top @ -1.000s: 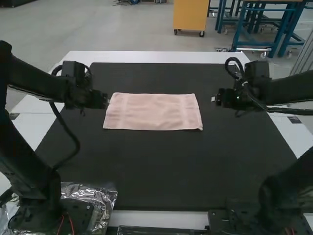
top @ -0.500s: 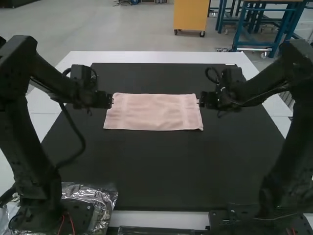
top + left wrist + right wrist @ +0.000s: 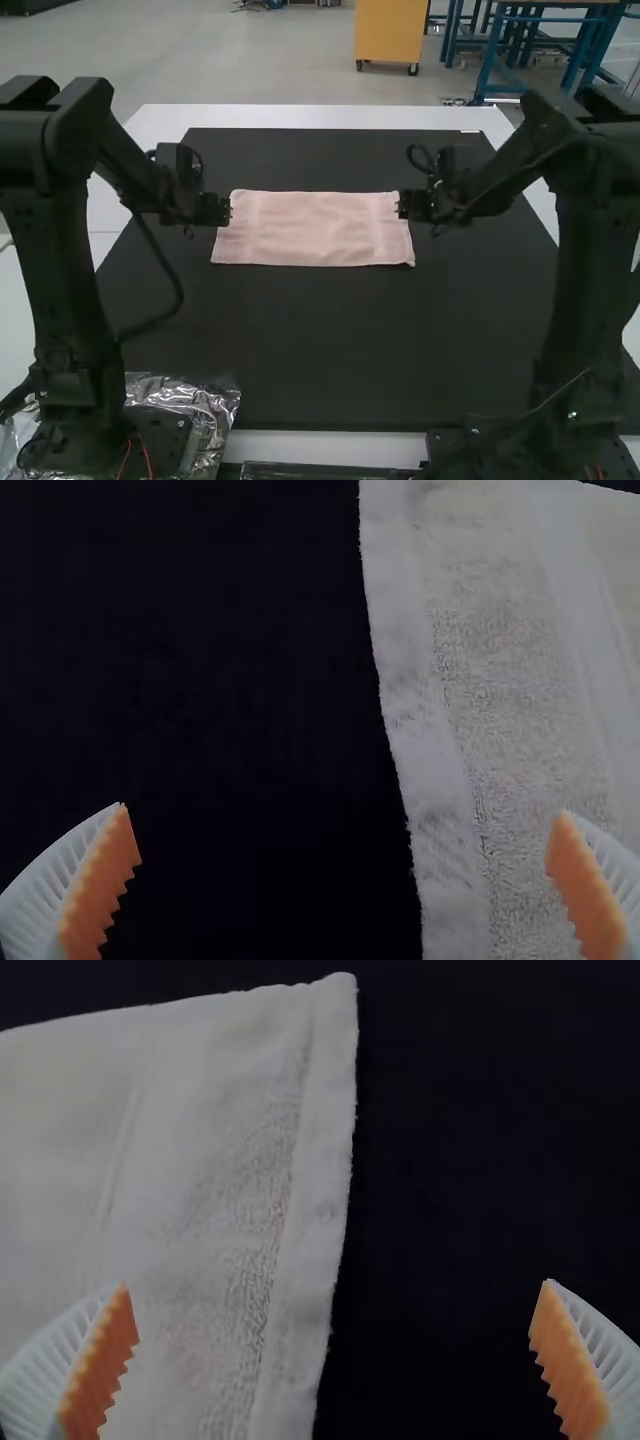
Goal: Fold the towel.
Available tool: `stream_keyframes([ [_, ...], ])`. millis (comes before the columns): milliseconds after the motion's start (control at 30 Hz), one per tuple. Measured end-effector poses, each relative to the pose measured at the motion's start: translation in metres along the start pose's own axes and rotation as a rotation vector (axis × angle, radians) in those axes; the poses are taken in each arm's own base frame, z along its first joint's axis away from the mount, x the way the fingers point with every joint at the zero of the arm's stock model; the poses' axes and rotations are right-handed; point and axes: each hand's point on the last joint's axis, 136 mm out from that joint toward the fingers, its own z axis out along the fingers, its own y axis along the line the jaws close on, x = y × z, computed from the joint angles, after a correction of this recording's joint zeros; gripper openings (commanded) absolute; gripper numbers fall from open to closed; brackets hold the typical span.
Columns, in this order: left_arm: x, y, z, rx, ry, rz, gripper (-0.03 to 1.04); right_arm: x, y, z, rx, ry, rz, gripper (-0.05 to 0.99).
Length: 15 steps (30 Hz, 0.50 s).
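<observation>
Left gripper (image 3: 228, 209) and right gripper (image 3: 401, 205), fingers apart, have been brought inward from the mat's (image 3: 330, 350) sides over the towel's (image 3: 315, 230) short ends.

High view: moderately bright, fairly even light; source direction can't be told. White tabletop (image 3: 300, 117) brightest, towel (image 3: 312, 229) evenly lit, mat (image 3: 330, 350) very dark. Left arm (image 3: 62, 270) and right arm (image 3: 588, 250) mostly near-black, surface detail lost in shade. Crinkled plastic (image 3: 210, 400) throws small, hard glints. Both wrist views: dim, mat sunk almost to black, towel dull with soft, low-contrast shading over its weave.
</observation>
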Motion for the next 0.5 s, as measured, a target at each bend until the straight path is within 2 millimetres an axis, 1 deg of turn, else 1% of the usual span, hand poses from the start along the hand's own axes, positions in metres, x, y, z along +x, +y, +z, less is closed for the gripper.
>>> stream_keyframes([
  [100, 0.0, 0.002, 0.007, -0.003, 0.002, -0.003, 0.97, 0.002, -0.001, 0.008, 0.003, 0.003, -0.005, 0.91],
  [200, 0.002, 0.003, 0.012, -0.004, 0.009, -0.007, 0.98, 0.0, -0.002, 0.017, 0.006, -0.001, -0.007, 0.91],
  [400, 0.003, 0.008, 0.023, -0.009, 0.005, -0.031, 0.97, -0.016, -0.002, 0.031, 0.008, -0.02, 0.006, 0.91],
  [500, 0.002, 0.009, 0.028, -0.01, 0.004, -0.037, 0.96, -0.019, -0.001, 0.036, 0.006, -0.021, 0.004, 0.91],
])
